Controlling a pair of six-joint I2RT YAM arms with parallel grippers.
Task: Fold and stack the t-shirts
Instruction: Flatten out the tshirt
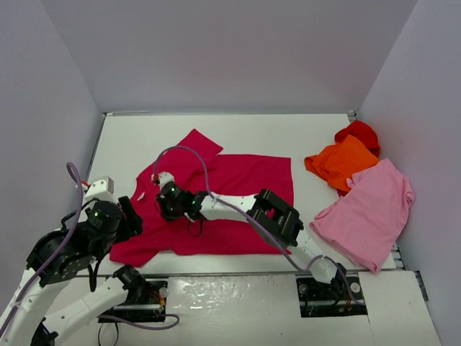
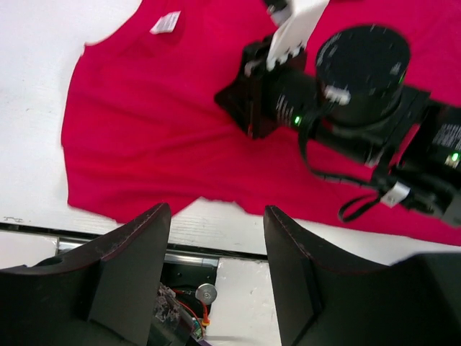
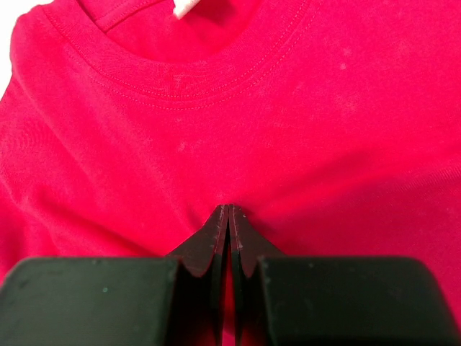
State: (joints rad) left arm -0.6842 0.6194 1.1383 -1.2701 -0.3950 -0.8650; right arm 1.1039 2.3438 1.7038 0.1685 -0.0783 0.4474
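Observation:
The large crimson-magenta t-shirt point(image 1: 245, 180) lies spread flat on the white table, collar to the left. My right gripper point(image 1: 163, 204) reaches across it and is shut, with its tips pinching the cloth point(image 3: 288, 108) just below the collar point(image 3: 180, 90). Creases radiate from the tips point(image 3: 228, 209). My left gripper point(image 2: 216, 223) is open and empty. It hovers over the table's near edge by the shirt's lower left corner point(image 2: 108, 194), and it also shows in the top view point(image 1: 135, 220). The light pink point(image 1: 371, 209), orange point(image 1: 342, 162) and red point(image 1: 360, 133) t-shirts lie piled at the right.
Grey walls close in the table on three sides. The right arm's wrist and cable point(image 2: 360, 79) lie over the shirt in front of my left gripper. A gap with a metal rail and wiring point(image 2: 187, 288) runs along the table's near edge.

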